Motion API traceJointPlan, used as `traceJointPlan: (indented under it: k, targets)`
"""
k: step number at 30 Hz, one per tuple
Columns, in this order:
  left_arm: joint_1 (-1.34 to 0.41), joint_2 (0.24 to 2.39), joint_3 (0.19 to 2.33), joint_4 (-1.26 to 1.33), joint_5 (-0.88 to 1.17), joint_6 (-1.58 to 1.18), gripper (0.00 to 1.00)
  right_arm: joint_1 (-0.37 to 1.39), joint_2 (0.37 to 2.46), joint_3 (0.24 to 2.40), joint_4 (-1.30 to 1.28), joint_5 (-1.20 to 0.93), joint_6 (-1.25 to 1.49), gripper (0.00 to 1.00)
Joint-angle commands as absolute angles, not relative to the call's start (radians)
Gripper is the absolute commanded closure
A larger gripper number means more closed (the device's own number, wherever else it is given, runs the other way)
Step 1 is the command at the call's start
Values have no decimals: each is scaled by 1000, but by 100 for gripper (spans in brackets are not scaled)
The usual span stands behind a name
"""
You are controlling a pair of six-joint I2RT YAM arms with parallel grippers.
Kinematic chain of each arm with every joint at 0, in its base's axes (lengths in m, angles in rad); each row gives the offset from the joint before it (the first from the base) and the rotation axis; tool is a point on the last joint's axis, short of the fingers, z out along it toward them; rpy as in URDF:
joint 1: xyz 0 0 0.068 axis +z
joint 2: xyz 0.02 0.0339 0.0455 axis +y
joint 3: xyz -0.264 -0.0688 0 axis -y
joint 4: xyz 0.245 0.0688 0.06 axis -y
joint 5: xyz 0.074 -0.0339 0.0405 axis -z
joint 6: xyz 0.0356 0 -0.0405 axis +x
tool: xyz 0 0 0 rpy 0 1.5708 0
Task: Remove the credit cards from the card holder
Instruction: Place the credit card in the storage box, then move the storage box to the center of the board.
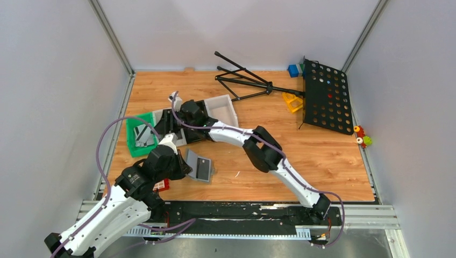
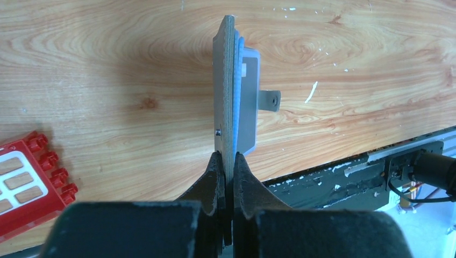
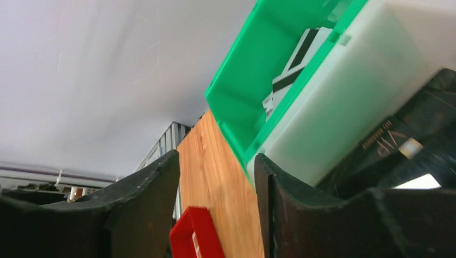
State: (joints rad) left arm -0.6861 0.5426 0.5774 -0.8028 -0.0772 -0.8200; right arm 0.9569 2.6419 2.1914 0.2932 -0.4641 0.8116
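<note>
1. Where the row of trays begins on the left, we see the green tray [image 1: 130, 137] holding silvery-grey credit cards [image 1: 144, 135] (a black stripe shows on one in the right wrist view).
2. Next, the left gripper [image 2: 228, 159] is clamped tight on one edge of the card holder [image 2: 225, 91]. The holder is held on edge over the wooden table [image 2: 107, 80], to the right of the red block [image 2: 24, 180], and its side tab [image 2: 269, 100] sticks out to the right.
3. A pale panel lies against the holder's grey cover; we cannot tell whether it is a card or lining.
4. Further left, the right gripper [image 3: 215, 161] hangs by the trays, jaws apart with nothing between them.
5. We judge the holder light and stiff enough to stay up from an edge pinch, though it may fold at its hinge. Any card inside will be thin, smooth and slippery. We would take it by an exposed short edge, pads flat on both faces, and draw it straight along the pocket.
</note>
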Motion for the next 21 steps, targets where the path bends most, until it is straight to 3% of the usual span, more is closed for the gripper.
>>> traceJointPlan:
  k: [1,7,14,21]
  targets:
    - [-689,549,570,-703,-52,-796,100,905,2365,2005,304,-524,707,43]
    - [-689,587,574,-659,-29,-764,100,842,2135,1806,-35,-390,508,34]
    - [-689,603,565,-627,-22,-750,100,753,1890,1538,-220,-101,353,18]
    - [-689,607,561,-617,-41,-747,100,694,1861,1498,-348,140,289,15]
